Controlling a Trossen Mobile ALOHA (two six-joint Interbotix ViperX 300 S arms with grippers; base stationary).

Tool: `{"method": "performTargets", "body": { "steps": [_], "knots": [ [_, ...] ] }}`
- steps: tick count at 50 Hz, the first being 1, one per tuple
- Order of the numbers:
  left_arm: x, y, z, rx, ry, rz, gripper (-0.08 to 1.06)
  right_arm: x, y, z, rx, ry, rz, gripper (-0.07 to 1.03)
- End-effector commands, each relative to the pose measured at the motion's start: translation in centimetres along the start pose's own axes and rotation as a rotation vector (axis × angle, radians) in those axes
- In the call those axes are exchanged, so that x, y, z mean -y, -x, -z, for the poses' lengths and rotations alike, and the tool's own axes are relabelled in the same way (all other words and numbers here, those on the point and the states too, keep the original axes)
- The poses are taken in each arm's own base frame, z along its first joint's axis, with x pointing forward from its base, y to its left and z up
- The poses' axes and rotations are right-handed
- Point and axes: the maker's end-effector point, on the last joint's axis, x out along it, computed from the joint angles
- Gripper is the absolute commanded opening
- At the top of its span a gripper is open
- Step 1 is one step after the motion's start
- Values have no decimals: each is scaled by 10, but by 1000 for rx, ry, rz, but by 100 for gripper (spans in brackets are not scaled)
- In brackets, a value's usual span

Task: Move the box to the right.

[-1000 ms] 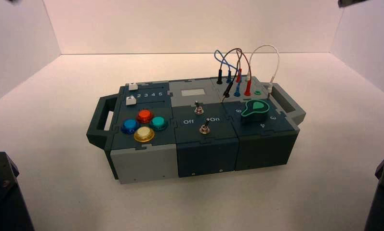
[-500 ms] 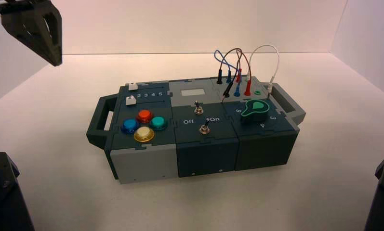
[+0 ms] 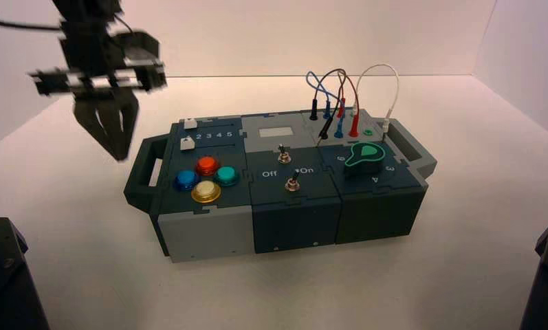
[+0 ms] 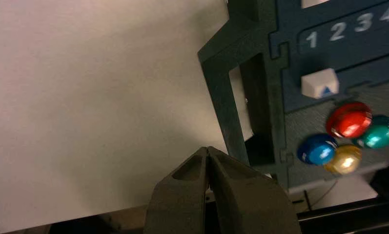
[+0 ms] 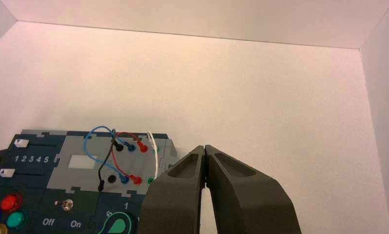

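Note:
The box is long, dark teal and grey, and lies on the white floor with a handle at each end. Its top carries four coloured round buttons, two toggle switches, a green knob and looped wires. My left gripper is shut and empty. It hangs just left of the box's left handle, a little above the floor. In the left wrist view my left gripper is close beside that handle. My right gripper is shut, empty, held high to the right of the box, and is out of the high view.
White walls close in the floor at the back and both sides. A dark block stands at the front left corner and another at the front right corner. Open floor lies right of the box.
My left arm has come down from the upper left into view and now hangs beside the box's left handle. The box has not moved.

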Motion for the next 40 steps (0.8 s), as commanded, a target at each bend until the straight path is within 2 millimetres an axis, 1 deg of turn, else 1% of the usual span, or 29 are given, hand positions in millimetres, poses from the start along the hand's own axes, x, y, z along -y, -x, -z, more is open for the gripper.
{"method": "performTargets", "body": {
  "steps": [1,11,24,29,35,40],
  "knots": [
    [1,-3,-12,14,2,-1,-3,-1,2,-8,24,3,-1,-2],
    [4,-12,-13,6,-9,-8,-3,0,4,-9,43,3,0,-2],
    [21,-10,-20,35,-44,-2,-3,1,4,-8,45,-5,4,-2],
    [38,-8,-23,45,-71,15,-3,0,4,-6,40,-8,2,-2],
    [63,-4,-27,60,-107,46,-3,0,4,-5,37,-13,1,-2],
    [78,-3,-31,67,-131,56,-3,0,5,-5,40,-12,1,-2]
  ]
}}
